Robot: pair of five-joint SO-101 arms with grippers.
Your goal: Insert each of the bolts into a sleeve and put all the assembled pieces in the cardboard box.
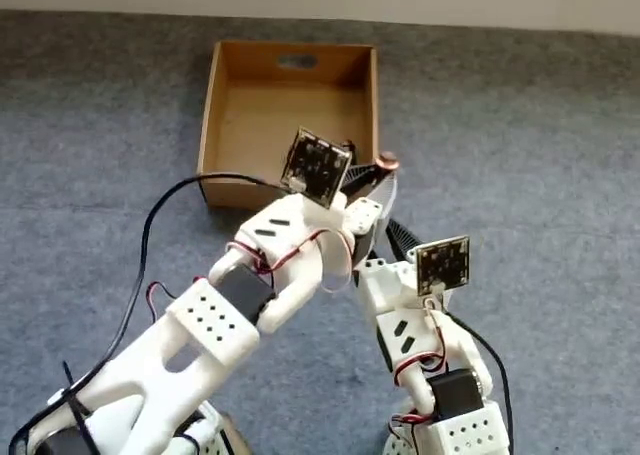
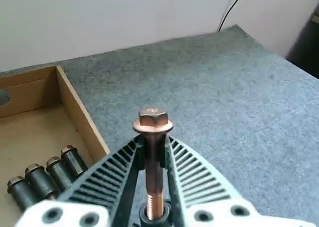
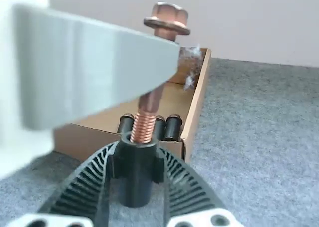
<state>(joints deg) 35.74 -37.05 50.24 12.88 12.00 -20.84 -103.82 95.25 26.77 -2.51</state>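
Bolt point(image 2: 153, 157), gripped by the left fingers point(image 2: 197, 172) near the high view's centre, just right of the cardboard box point(image 1: 212, 125), lines its long axis with the sleeve point(image 3: 133, 179) clamped in the right fingers point(image 3: 87, 189), threaded tip at its mouth.

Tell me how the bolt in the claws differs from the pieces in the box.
The held bolt shows a long bare copper shank, only its tip in a black sleeve; the boxed pieces show just copper heads above dark sleeves. The left claw pinches the held bolt, the right claw its sleeve; the boxed pieces rest free, side by side. All have copper heads.
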